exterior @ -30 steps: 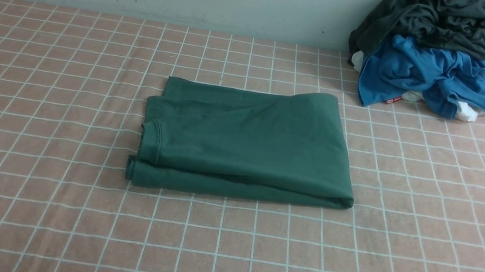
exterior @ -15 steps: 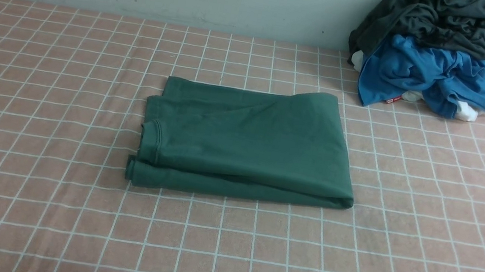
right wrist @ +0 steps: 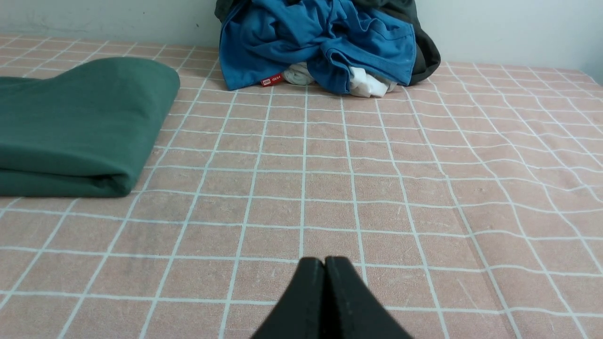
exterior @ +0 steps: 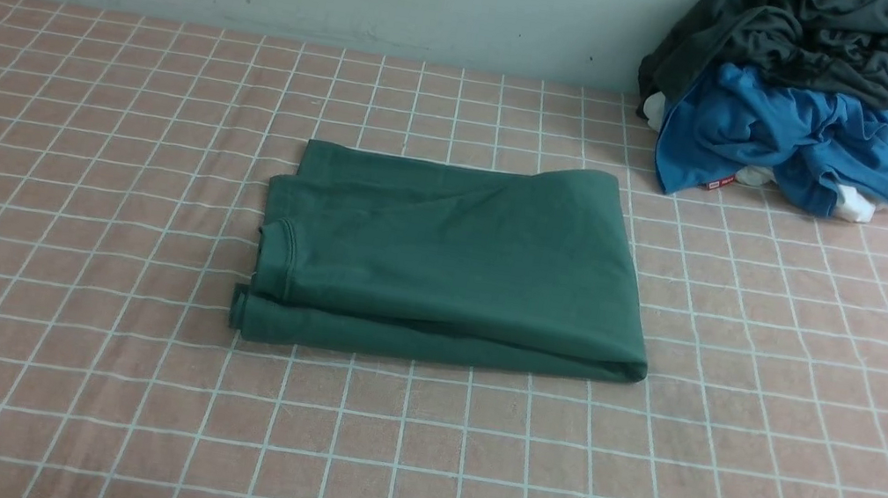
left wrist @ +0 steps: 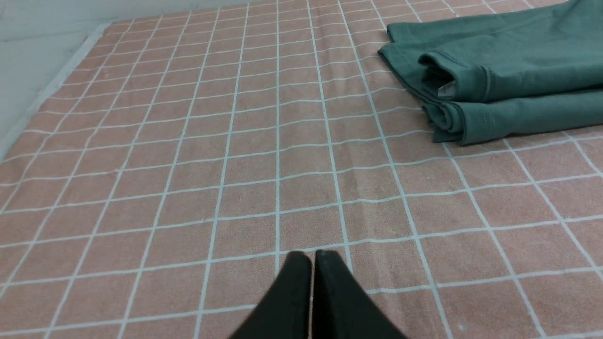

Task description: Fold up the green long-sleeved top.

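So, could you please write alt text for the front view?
A green long-sleeved top lies folded into a neat rectangle mid-table on a pink checked cloth. At the far right, against the wall, a dark grey garment is heaped over a blue one.

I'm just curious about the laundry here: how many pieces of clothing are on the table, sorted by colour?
Green: 1, the folded green long-sleeved top
Blue: 1, the crumpled blue garment
Dark grey-black: 1, the dark garment heaped on top of the blue one
White: bits of white cloth peek from under the pile; how many pieces cannot be told
Total: 3 clear garments
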`<act>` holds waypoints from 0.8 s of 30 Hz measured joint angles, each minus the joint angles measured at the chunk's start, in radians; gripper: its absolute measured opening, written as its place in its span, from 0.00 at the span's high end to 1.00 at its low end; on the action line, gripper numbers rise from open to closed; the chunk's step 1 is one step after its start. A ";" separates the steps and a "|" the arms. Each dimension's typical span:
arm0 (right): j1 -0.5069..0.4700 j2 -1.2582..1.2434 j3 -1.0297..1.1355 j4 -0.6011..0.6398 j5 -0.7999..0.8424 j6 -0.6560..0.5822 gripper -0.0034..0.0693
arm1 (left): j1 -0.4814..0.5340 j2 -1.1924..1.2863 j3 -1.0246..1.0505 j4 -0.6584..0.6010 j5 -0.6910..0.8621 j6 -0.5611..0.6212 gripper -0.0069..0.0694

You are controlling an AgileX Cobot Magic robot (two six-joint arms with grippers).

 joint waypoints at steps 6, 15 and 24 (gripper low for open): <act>-0.003 0.000 0.000 0.000 0.000 0.000 0.97 | 0.000 0.000 0.000 0.000 0.000 0.000 0.92; -0.003 0.000 0.000 0.000 0.000 0.000 0.97 | 0.000 0.000 0.000 0.000 0.000 0.000 0.92; -0.003 0.000 0.000 0.000 0.000 0.017 0.97 | 0.000 0.000 0.000 -0.001 0.000 0.001 0.92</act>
